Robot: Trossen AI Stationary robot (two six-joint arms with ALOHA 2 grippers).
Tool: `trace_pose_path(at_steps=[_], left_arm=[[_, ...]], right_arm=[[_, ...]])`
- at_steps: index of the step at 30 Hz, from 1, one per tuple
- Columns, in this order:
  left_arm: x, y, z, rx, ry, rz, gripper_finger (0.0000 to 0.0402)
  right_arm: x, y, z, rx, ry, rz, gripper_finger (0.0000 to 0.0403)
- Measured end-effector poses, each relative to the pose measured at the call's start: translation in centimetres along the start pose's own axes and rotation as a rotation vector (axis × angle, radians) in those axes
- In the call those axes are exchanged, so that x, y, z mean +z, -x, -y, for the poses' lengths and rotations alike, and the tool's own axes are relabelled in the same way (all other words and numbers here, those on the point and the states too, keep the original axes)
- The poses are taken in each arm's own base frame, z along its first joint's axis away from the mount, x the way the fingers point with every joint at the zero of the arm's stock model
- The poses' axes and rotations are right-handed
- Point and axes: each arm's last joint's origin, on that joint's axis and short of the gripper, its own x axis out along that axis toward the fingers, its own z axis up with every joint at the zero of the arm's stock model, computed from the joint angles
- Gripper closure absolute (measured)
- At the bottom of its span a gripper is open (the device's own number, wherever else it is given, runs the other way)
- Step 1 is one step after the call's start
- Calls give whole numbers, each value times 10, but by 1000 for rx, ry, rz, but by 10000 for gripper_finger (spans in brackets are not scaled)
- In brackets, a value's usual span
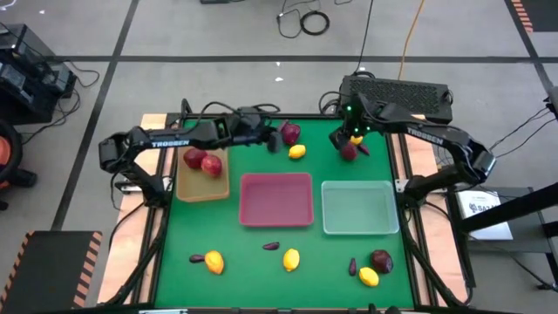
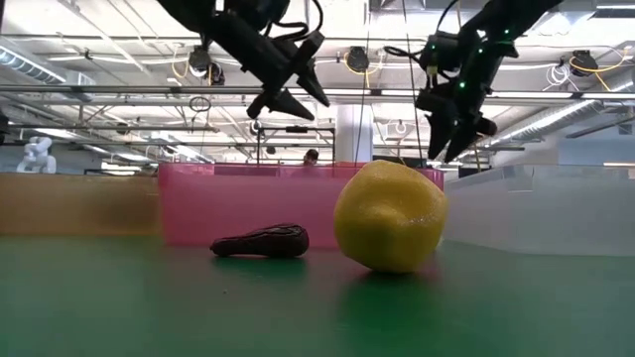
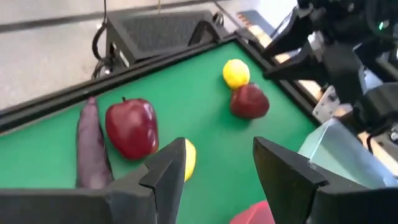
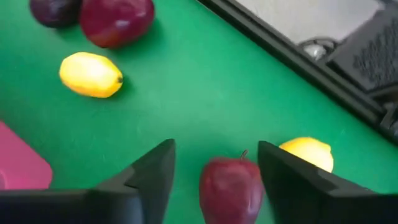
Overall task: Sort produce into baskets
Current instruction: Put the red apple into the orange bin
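Note:
My left gripper (image 3: 214,168) hangs open above the table's far middle, over a lemon (image 3: 188,158). A red apple (image 3: 132,127) and an eggplant (image 3: 90,146) lie beside that lemon. My right gripper (image 4: 214,168) is open above the far right, its fingers on either side of a red apple (image 4: 230,186) below them, with a lemon (image 4: 308,154) next to it. In the high view the tan basket (image 1: 202,187), holding two apples (image 1: 200,160), the pink basket (image 1: 276,199) and the clear green basket (image 1: 359,207) stand in a row.
Near the front edge lie more produce: an eggplant with a lemon (image 1: 212,262), an eggplant (image 1: 271,246), a lemon (image 1: 291,259), and an eggplant (image 1: 353,266), apple (image 1: 381,260) and lemon (image 1: 369,276) together. A black box (image 1: 397,94) sits beyond the far edge.

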Motion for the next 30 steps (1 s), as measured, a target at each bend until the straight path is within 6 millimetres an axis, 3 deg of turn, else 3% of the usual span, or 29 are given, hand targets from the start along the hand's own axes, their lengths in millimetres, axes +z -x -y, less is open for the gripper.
trace_pose_path(at_steps=[5, 10, 30], left_arm=[[-6, 0, -2, -22, -7, -89, 208], [-13, 1, -1, -20, -73, -156, 208], [-17, 2, -1, -38, -117, -199, 208]], right_arm=[[1, -15, 3, -54, -26, -44, 104], [-4, -31, 6, -167, -68, -115, 72], [-22, -81, 4, -169, -97, -408, 66]])
